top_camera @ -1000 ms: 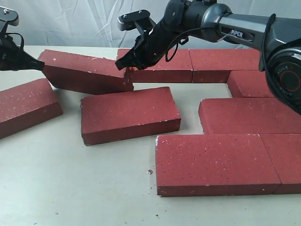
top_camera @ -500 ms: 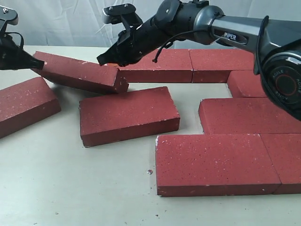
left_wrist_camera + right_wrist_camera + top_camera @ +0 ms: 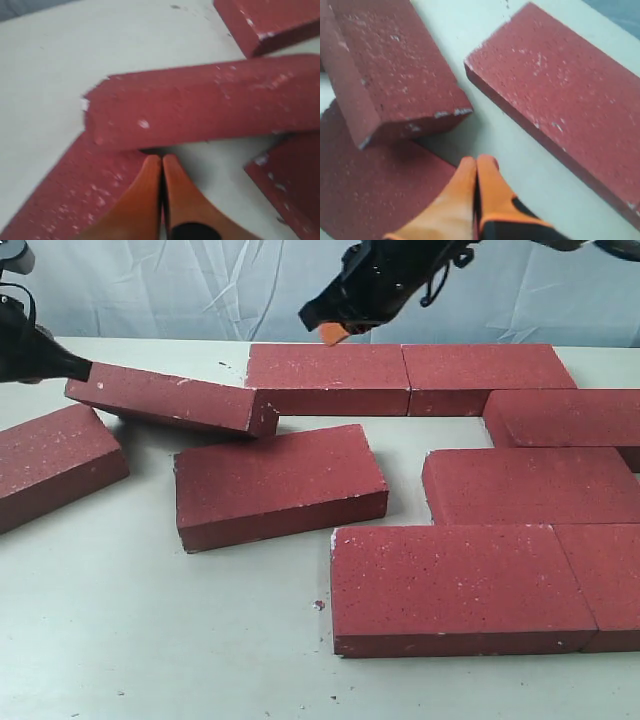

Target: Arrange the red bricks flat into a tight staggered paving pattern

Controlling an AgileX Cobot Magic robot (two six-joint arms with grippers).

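Both my grippers are pinched shut on nothing. My left gripper point(image 3: 70, 367) moves its closed tips through the air, clear of the tilted brick point(image 3: 165, 400). That brick sits back left, one end over the far-left brick point(image 3: 55, 460), the other beside the back-row brick point(image 3: 325, 375). My right gripper point(image 3: 332, 332) hangs clear above. The loose middle brick point(image 3: 280, 485) lies askew, crowding the gap beside the laid bricks point(image 3: 460, 580).
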